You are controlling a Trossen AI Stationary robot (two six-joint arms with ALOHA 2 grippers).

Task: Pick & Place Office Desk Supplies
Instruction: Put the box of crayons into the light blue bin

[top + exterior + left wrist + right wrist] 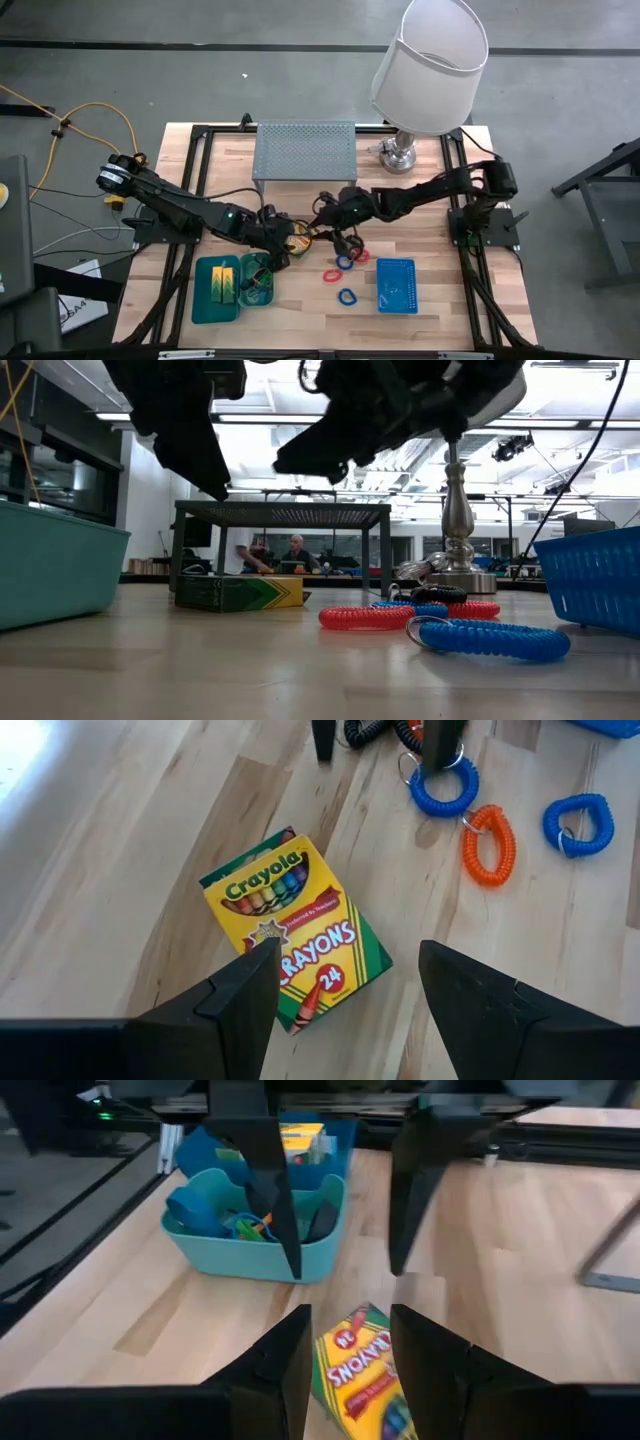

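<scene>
The crayon box point(295, 942) lies flat on the wooden surface point(300, 318) near the middle of the high view, just left of centre. The left end effector point(283, 252) hangs over it with its fingers point(225, 1005) spread apart, one on each side of the box's lower end in the left wrist view, holding nothing. The right end effector point(332, 212) hovers just right of the box, fingers point(272, 1365) parted and empty, with the box showing between them.

Coiled band loops lie right of centre: a red loop point(329, 274), a blue loop point(347, 297) below it, and another blue loop point(345, 262) beside a second red one.

At the lower left of the high view sit two teal trays point(200, 303), the left one holding yellow-green blocks point(223, 281). The blue mesh basket point(396, 286) rests at lower right of centre.
</scene>
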